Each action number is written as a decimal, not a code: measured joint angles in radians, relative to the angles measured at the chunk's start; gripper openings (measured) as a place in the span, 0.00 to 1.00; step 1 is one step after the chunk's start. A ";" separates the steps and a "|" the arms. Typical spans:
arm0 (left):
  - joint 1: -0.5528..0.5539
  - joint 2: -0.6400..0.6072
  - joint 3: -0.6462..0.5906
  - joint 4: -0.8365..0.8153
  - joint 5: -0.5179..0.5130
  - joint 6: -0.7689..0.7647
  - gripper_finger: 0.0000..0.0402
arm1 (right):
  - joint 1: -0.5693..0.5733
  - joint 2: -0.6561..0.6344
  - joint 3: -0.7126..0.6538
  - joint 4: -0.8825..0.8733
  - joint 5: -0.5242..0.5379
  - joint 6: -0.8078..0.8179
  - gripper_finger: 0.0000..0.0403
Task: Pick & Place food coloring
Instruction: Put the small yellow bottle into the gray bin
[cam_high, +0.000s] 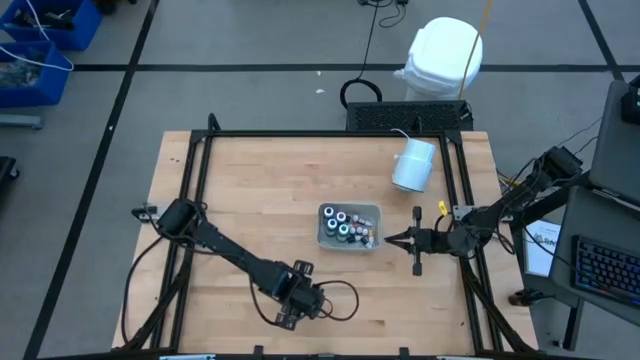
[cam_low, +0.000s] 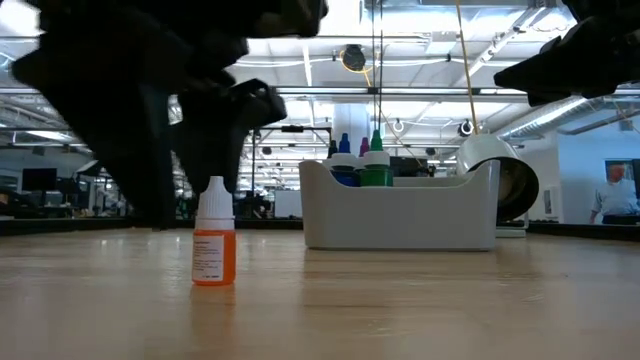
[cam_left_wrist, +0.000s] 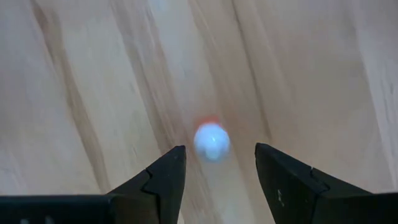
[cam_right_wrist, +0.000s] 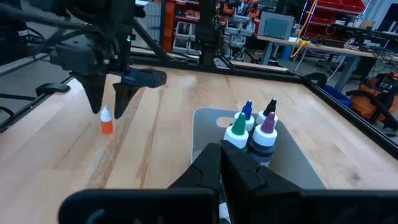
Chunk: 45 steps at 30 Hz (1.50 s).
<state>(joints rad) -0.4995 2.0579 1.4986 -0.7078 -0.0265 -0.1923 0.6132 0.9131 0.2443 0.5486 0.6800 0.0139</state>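
A tiny orange food coloring bottle (cam_low: 213, 250) with a white cap (cam_left_wrist: 211, 141) stands upright on its base on the wooden table, near the near edge. My left gripper (cam_left_wrist: 217, 163) hangs above it, open, pointing down, with one finger on either side of the cap and clear of it; the right wrist view shows the same (cam_right_wrist: 107, 112). In the high view the left gripper (cam_high: 303, 298) hides the bottle. Several more bottles (cam_high: 345, 226) stand in the grey tray (cam_low: 400, 225). My right gripper (cam_high: 390, 240) waits shut just right of the tray.
The big white cylinder (cam_high: 413, 165) lies on its side behind the tray toward the far right. Black frame rails (cam_high: 300, 134) run along the table's far and side edges. Bare wood lies between the orange bottle and the tray (cam_right_wrist: 205, 118). A person (cam_low: 612, 195) stands far off in the room.
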 joint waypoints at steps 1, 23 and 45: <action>0.000 0.000 0.002 0.007 0.000 0.000 0.49 | 0.000 0.000 0.000 0.000 0.000 0.000 0.01; 0.023 0.000 0.011 0.022 -0.063 0.008 0.49 | 0.000 0.000 0.000 0.000 0.000 0.000 0.01; 0.009 0.000 0.011 0.043 -0.018 0.067 0.38 | 0.000 0.000 0.000 -0.008 0.000 -0.003 0.01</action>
<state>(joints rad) -0.4904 2.0579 1.5101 -0.6648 -0.0447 -0.1255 0.6131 0.9130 0.2447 0.5406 0.6800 0.0109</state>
